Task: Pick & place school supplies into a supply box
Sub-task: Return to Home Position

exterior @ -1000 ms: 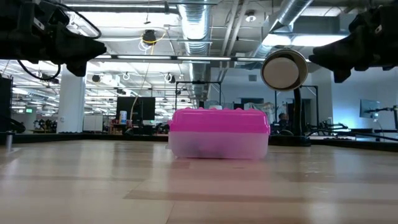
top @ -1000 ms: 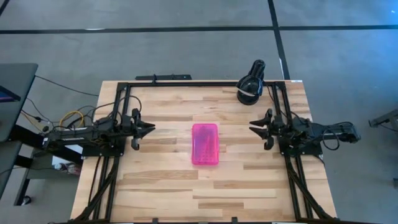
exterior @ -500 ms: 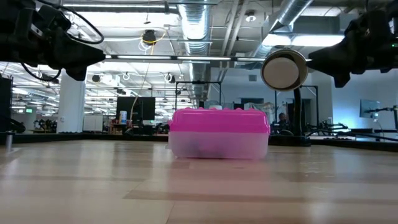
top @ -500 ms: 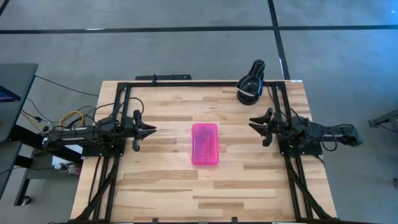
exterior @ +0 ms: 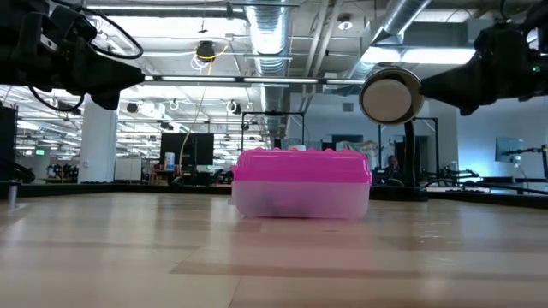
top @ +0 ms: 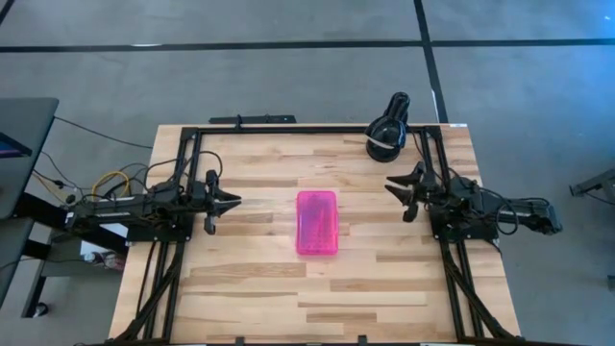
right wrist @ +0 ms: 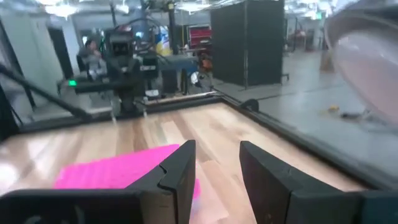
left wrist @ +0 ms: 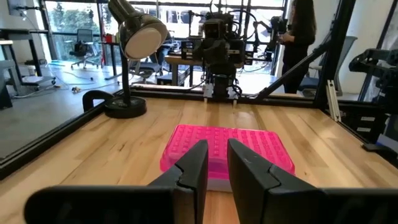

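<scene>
The near boards of the table (top: 250, 288) carry nothing. At mid-table the pink box (top: 317, 222) sits flat with its lid down, unmoved over the last second. No pencil, pen or scissors lies loose on the wood, so the supplies are judged to be inside. The left gripper (top: 233, 201) hangs above the table to the box's left, well apart from it. Its fingers are narrowly parted and hold nothing, and it has barely shifted. The right gripper (top: 389, 185), fingers somewhat wider and also empty, has shifted a little toward the far edge. Assessment: packing is complete and only the retreat of the arms remains. The box has open room on every side and stands well in from all edges. Farther off, the black lamp (top: 387, 130) stands at the far right corner near the right gripper; this is the one close point on that arm's way back. A black frame rail (top: 288, 128) bounds the far edge. Beyond the table, a person (left wrist: 298, 37) stands in the room, well clear.
</scene>
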Available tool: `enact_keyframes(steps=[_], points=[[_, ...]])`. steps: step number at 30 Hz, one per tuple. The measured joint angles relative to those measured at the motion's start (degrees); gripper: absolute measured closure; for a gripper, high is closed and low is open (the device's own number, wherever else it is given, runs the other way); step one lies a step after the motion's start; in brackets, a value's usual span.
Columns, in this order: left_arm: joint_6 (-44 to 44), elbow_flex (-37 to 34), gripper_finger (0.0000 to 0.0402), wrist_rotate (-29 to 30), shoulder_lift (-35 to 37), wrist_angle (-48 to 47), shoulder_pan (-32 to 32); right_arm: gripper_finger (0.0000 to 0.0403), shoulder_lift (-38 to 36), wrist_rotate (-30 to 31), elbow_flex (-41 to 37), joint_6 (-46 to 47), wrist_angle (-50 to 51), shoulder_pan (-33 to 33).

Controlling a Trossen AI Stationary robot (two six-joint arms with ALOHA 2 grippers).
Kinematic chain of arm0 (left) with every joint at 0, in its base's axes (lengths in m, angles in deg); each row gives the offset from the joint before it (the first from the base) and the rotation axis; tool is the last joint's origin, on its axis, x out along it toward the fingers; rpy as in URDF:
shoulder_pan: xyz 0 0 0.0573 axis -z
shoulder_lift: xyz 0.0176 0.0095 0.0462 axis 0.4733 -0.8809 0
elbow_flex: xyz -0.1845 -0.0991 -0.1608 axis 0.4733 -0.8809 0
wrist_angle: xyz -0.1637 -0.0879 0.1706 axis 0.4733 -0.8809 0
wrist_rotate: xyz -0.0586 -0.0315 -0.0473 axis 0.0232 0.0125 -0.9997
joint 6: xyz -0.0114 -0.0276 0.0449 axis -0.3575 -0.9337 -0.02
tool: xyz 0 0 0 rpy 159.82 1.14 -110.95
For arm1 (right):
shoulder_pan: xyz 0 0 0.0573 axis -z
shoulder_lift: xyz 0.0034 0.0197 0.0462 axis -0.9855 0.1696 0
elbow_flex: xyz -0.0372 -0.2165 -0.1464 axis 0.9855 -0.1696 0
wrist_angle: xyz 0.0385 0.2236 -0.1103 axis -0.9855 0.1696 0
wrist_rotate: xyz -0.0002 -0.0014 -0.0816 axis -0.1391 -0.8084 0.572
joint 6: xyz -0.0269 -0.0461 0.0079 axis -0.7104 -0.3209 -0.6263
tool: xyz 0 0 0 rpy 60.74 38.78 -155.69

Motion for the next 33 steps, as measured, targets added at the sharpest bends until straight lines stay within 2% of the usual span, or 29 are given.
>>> enact_keyframes(steps=[3,10,20,27,33], points=[[0.00,0.00,0.0347,-0.13,0.00,-0.02,0.00,0.0282,0.09,-1.25,0.00,-4.54,0.20,0.00],[-0.03,0.00,0.0347,-0.11,0.00,0.00,0.00,0.0282,0.09,-2.41,0.00,-6.28,0.38,-0.01],[-0.34,0.00,0.0347,0.00,0.00,0.02,0.00,0.0282,0.09,-2.73,0.00,-2.82,0.42,-0.14],[0.16,0.00,0.0347,0.02,0.00,0.03,0.00,0.0282,0.11,-10.04,0.00,-4.93,1.63,-2.35],[0.37,0.00,0.0347,0.02,0.00,0.04,0.00,0.0282,0.79,-9.74,0.00,-0.10,1.60,-3.03]])
